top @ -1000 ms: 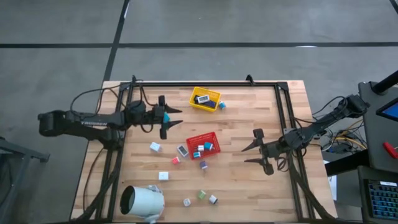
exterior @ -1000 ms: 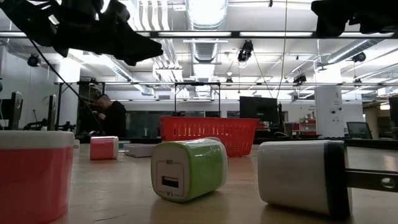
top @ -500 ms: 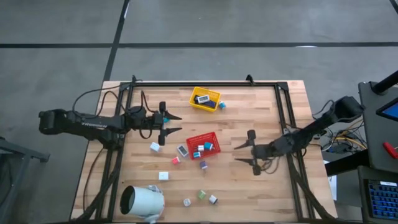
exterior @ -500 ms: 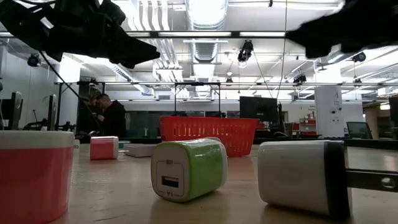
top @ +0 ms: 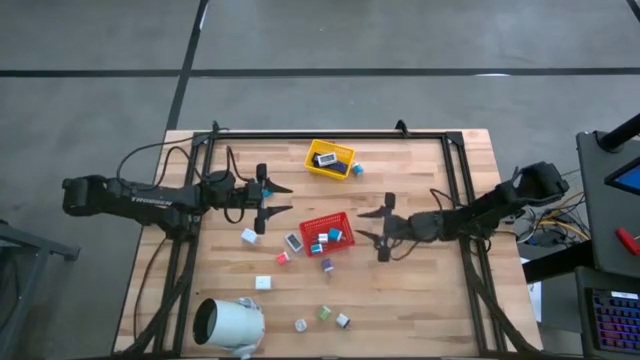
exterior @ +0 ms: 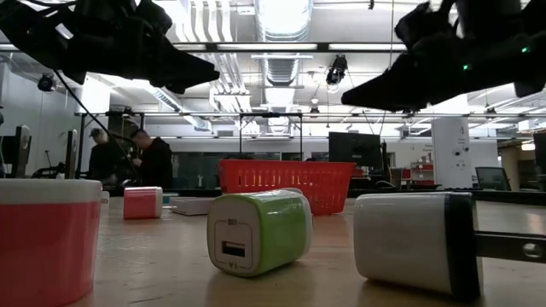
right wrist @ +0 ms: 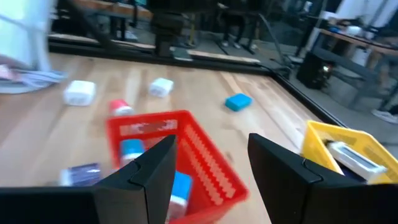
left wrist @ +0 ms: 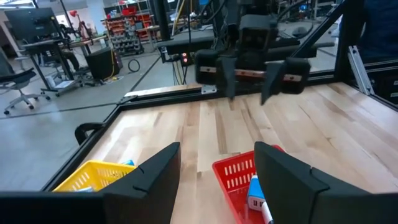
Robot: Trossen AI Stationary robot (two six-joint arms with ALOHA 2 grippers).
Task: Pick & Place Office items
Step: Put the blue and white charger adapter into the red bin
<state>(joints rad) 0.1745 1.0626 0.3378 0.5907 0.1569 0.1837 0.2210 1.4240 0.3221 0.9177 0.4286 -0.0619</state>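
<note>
Wooden table (top: 400,290) with both arms reaching in from opposite sides. Large white cylinder (top: 228,325) lying on its side, well apart from both grippers, at the near-left corner. Red tray (top: 327,223) between the two grippers, holding several small office items; yellow tray (top: 329,158) beyond it, holding a white device and dark pieces.

Left gripper (top: 283,198) hovers just left of the red tray, fingers parted, empty. Right gripper (top: 372,225) hovers just right of the same tray, fingers likewise parted with nothing between them.

Loose pieces: a teal block (top: 357,168) beside the yellow tray; a white block (top: 249,236) just below the left gripper; a green block (exterior: 258,231) and a white block (exterior: 418,242) nearest the low camera.
</note>
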